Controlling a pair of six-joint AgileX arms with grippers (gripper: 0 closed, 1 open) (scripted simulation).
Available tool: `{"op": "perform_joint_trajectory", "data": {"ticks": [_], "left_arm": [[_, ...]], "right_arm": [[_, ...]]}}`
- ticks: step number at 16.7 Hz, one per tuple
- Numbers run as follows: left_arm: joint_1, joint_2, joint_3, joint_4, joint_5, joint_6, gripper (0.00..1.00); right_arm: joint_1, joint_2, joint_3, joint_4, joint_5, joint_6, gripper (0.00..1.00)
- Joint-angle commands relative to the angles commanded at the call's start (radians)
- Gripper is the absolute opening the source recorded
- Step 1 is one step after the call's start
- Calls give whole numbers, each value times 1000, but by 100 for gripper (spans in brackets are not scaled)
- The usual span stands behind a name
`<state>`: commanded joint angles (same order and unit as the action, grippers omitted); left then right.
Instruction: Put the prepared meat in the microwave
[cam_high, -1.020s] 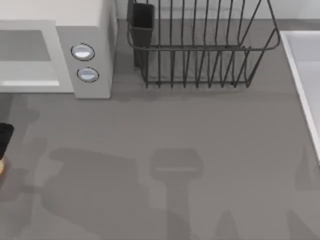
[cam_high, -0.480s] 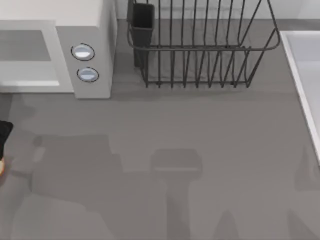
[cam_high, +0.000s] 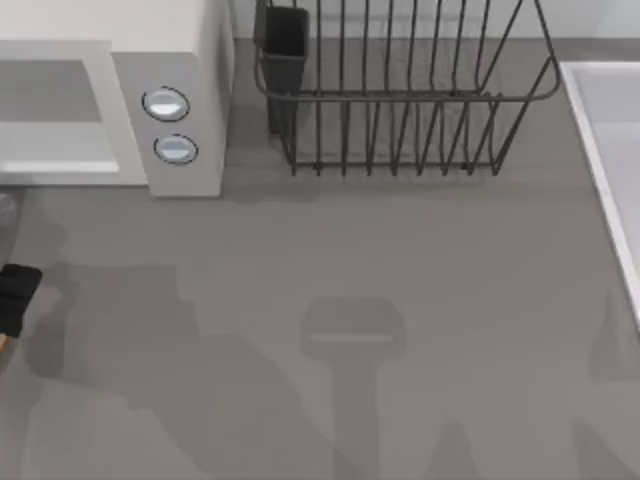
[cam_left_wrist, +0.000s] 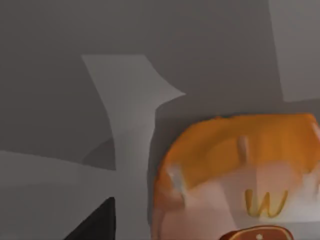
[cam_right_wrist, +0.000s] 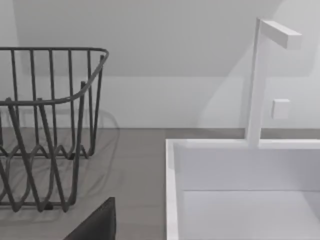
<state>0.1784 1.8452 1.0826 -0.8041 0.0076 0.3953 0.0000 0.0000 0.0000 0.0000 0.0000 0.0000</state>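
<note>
The left gripper (cam_high: 12, 300) is at the far left edge of the bench (cam_high: 400, 260), out in front of the microwave (cam_high: 110, 100). From above you can see just a bit of its black body there, with a tiny sliver of orange right under it at the very edge. In the left wrist view, the prepared meat (cam_left_wrist: 235, 175) is very close to the camera. It is pale with a big orange edge and a red-brown spot low down. A dark fingertip (cam_left_wrist: 97, 225) pokes in beside it, but I cannot tell if the left gripper is pinching the meat or not. The microwave sits in the back left corner of the bench. It is a big white box with a grey window and two round shiny buttons (cam_high: 166, 104) on its side panel. A dark wire dish rack (cam_high: 400, 100) stands along the back edge, just beside the microwave. A white sink (cam_high: 605, 150) is at the right edge of the bench. The right wrist view looks at the dish rack (cam_right_wrist: 45, 125), the sink (cam_right_wrist: 240, 175) and a white tap (cam_right_wrist: 260, 80), with one dark fingertip (cam_right_wrist: 97, 225) of the right gripper in the corner. I cannot tell if that one is open or closed.
</note>
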Motion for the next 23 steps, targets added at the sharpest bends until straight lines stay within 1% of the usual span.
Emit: {"op": "perform_joint_trajectory", "data": {"ticks": [2, 4, 8, 21, 22, 23], "left_arm": [[1, 41, -43, 88, 0, 1, 100], [1, 70, -70, 135, 0, 3, 100], [2, 75, -75, 143, 0, 3, 100], [2, 75, -75, 143, 0, 3, 2], [2, 75, -75, 143, 0, 3, 0], [2, 75, -75, 143, 0, 3, 0]], "right_arm": [[0, 0, 0, 0, 0, 0, 100], [0, 0, 0, 0, 0, 0, 100], [0, 0, 0, 0, 0, 0, 100], [0, 0, 0, 0, 0, 0, 100], [0, 0, 0, 0, 0, 0, 100], [0, 0, 0, 0, 0, 0, 100]]}}
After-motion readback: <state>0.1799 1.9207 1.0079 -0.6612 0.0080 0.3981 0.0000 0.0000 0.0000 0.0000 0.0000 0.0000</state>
